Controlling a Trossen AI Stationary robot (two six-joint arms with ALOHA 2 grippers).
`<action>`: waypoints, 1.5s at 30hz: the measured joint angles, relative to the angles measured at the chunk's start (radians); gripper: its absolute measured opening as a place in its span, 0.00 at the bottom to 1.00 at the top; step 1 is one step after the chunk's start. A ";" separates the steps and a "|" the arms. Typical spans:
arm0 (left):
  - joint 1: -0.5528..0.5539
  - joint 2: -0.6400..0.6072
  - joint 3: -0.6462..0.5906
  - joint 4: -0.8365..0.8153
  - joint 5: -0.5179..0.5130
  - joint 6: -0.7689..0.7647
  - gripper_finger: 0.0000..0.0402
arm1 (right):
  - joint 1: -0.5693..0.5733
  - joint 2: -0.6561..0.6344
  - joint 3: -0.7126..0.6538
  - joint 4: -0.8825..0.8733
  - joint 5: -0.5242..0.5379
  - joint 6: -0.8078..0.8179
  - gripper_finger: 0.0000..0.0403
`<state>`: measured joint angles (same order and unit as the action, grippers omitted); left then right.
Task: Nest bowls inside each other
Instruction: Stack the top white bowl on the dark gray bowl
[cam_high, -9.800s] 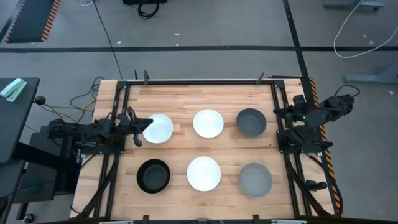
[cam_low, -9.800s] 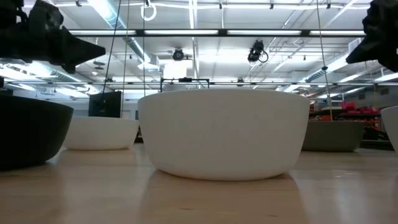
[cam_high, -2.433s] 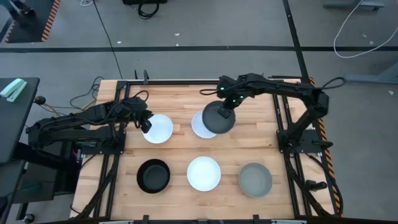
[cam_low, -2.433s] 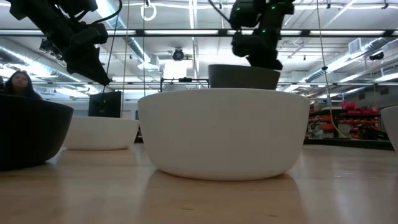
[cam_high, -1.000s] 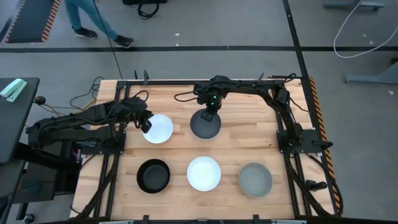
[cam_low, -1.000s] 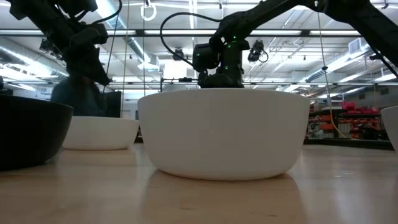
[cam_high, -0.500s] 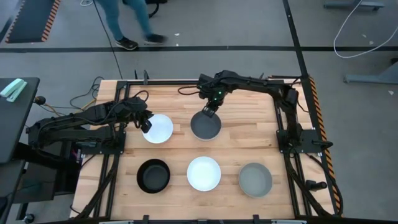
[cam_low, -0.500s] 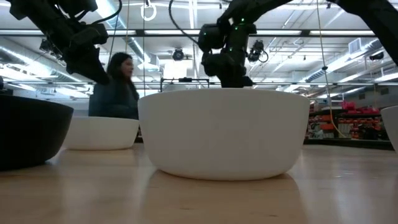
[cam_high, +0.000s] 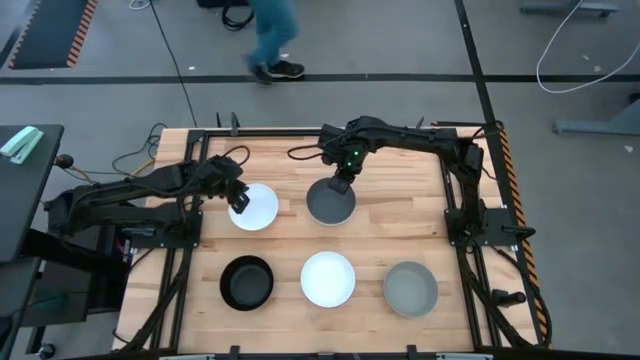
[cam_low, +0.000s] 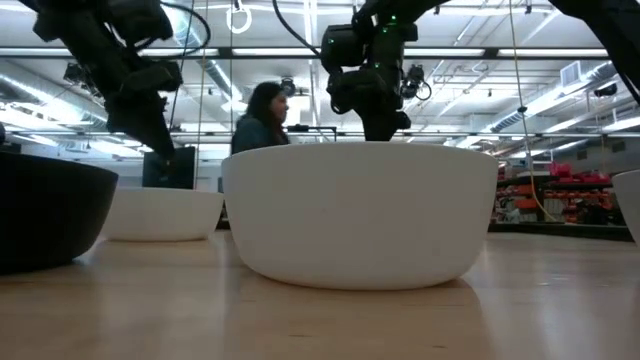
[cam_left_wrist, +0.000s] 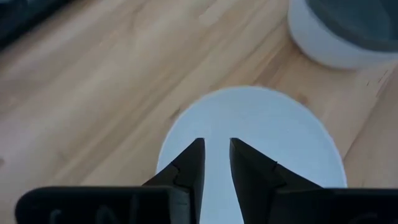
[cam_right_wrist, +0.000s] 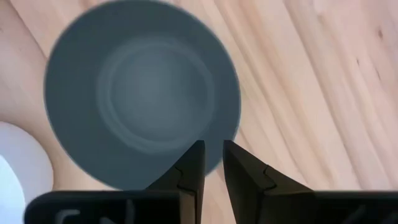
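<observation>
A dark grey bowl (cam_high: 331, 203) sits nested in a white bowl (cam_left_wrist: 323, 43) at the table's far middle. My right gripper (cam_right_wrist: 213, 155) hangs open above the dark bowl's far rim, pointing down, clear of it. A lone white bowl (cam_high: 254, 208) stands at the far left. My left gripper (cam_left_wrist: 216, 152) slants down over its left rim, open by a narrow gap and apart from it in the low view (cam_low: 160, 150). On the near side stand a black bowl (cam_high: 246, 283), a white bowl (cam_high: 328, 278) and a light grey bowl (cam_high: 411, 289).
The arms' dark frames (cam_high: 460, 215) run along the table's left and right sides. A person (cam_high: 272, 35) walks on the floor beyond the far edge. Bare wood (cam_high: 400, 200) lies at the far right of the table.
My right gripper has carried the dark grey bowl over from the far right. The bowl now sits nested in the white bowl. A person has walked to the right past the far edge.
</observation>
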<state>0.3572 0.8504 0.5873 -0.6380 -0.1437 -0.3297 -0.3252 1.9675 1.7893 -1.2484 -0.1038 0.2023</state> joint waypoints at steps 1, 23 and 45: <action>0.017 0.018 0.000 -0.005 0.022 0.000 0.22 | 0.003 0.000 0.000 -0.010 -0.001 0.004 0.16; 0.332 0.307 0.000 -0.018 0.215 0.051 0.34 | 0.097 -0.148 -0.001 -0.073 0.136 0.061 0.17; 0.284 0.308 0.103 -0.102 0.297 0.009 0.38 | 0.113 -0.185 -0.052 -0.065 0.164 0.093 0.17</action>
<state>0.6409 1.1584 0.6899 -0.7403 0.1529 -0.3204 -0.2123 1.7828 1.7371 -1.3137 0.0598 0.2958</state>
